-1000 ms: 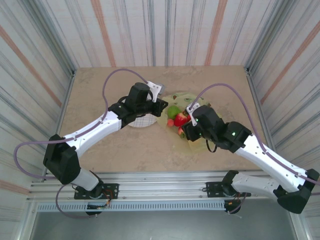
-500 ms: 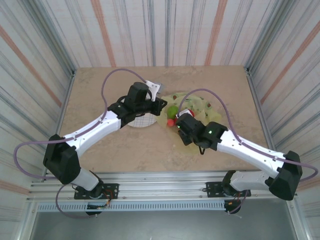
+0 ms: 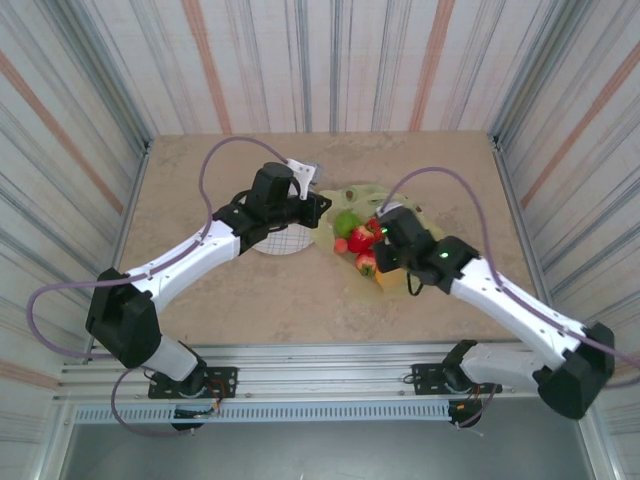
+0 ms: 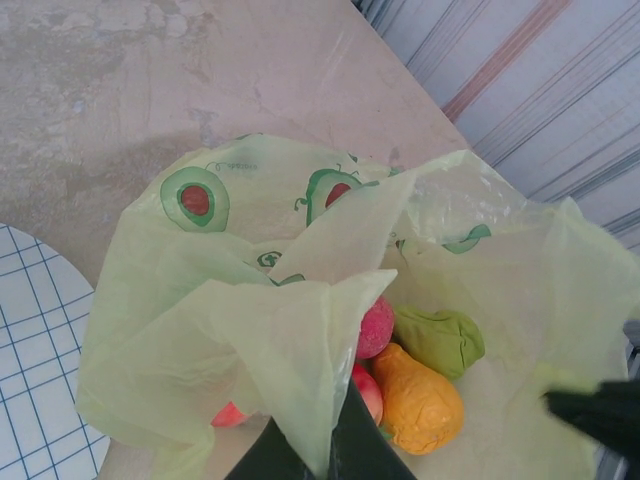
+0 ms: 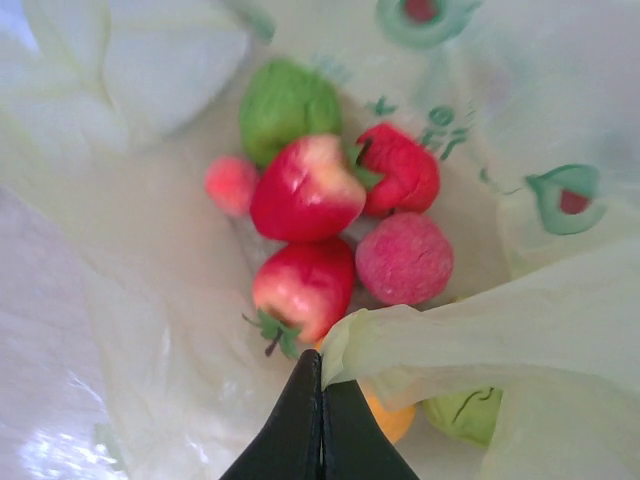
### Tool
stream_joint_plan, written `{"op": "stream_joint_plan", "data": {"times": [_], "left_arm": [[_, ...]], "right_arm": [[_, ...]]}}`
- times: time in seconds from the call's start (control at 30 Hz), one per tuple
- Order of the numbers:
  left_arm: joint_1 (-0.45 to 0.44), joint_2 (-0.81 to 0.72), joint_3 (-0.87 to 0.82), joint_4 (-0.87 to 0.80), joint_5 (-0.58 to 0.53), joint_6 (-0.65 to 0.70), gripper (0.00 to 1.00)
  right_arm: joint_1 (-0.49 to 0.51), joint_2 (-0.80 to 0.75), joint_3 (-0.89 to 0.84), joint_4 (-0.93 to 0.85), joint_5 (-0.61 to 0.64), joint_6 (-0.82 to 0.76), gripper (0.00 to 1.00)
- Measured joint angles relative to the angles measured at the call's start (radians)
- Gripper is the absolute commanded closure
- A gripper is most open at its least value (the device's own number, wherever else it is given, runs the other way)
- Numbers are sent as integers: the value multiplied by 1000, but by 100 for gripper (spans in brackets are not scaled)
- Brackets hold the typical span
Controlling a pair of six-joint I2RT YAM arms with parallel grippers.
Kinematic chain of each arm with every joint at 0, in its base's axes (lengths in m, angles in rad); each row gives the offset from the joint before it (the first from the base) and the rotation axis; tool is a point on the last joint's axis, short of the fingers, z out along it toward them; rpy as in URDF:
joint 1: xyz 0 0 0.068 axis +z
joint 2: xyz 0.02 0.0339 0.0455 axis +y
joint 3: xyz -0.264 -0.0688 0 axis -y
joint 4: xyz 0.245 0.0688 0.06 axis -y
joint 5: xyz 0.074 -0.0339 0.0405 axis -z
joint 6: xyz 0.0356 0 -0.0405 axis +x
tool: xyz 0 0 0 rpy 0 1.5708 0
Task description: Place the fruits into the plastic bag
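- Right gripper (image 5: 320,365): jaws pinched tight on the plastic bag (image 5: 470,320) rim.
- Fruits (image 5: 305,190) lie inside the bag: a strawberry (image 5: 305,288), probably a peach (image 5: 405,258).
- Left gripper (image 4: 318,455): clamped on the bag's opposite fold.
- Plaid plate (image 4: 30,330) just beside the bag.

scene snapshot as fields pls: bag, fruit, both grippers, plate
plastic bag: lying on the table, mouth gathered up by both arms
fruits: piled inside the bag; red, pink, green and orange pieces visible
left gripper: jaws shut on a fold of the bag's rim
right gripper: jaws shut on the bag's edge, above the fruit pile
plate: on the table beside the bag, on the left arm's side
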Motion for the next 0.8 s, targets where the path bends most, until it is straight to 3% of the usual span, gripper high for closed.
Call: {"op": "stream_joint_plan", "data": {"times": [0.17, 0.33, 0.8], "left_arm": [[0, -1, 29, -24, -25, -2, 100], [2, -5, 128, -60, -69, 10, 100], [79, -2, 304, -112, -159, 29, 100]], "right_arm": [[-215, -141, 95, 12, -170, 0, 100], [-344, -179, 224, 51, -283, 0, 100], [-541, -97, 374, 150, -409, -2, 100]]}}
